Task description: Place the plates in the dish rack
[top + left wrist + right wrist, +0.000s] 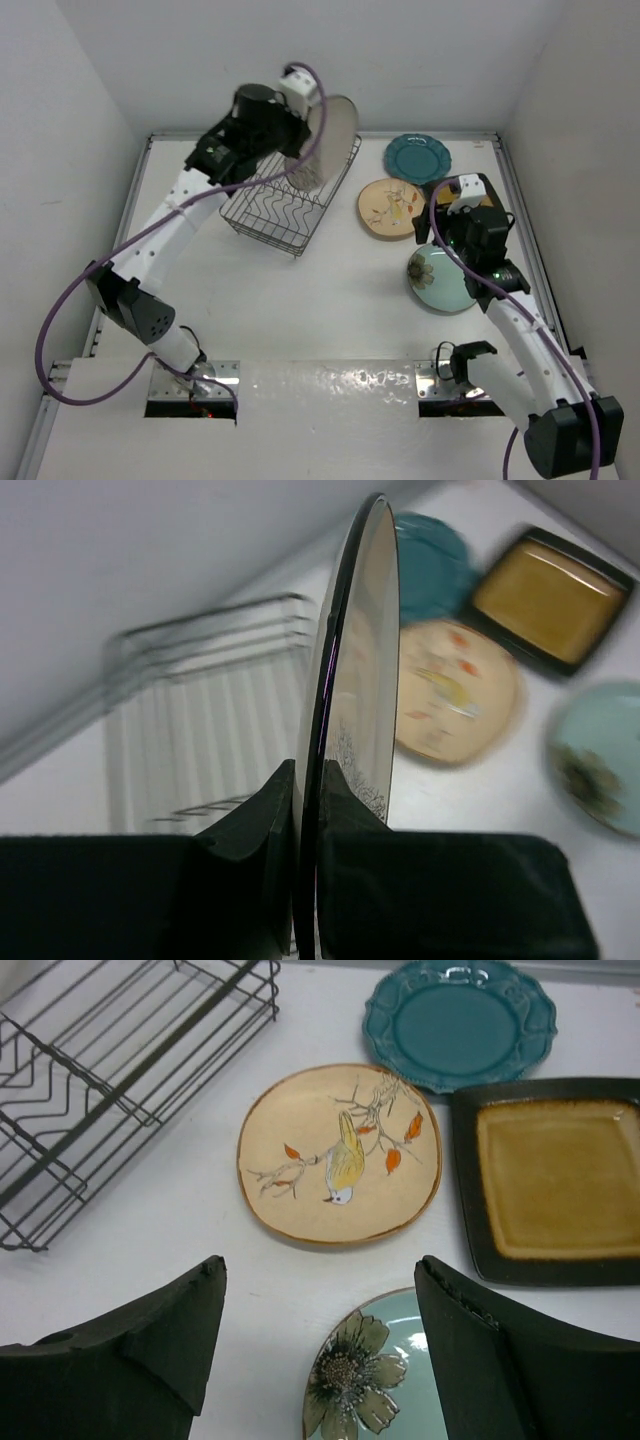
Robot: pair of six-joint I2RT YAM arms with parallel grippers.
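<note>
right gripper (320, 1272): jaws are spread, nothing is held, pale aqua plate (385, 1380) is seen just below | cream plate (340, 1155), amber plate (555, 1180) and teal plate (460, 1022) are laid flat on table (300, 300) | grey plate (365, 660) is pinched upright by left gripper (308, 785) over dish rack (285, 205)

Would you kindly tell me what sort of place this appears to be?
Probably a robot test cell rather than a kitchen: a white table boxed in by plain white walls, with a wire dish rack and loose plates set out on it.
</note>
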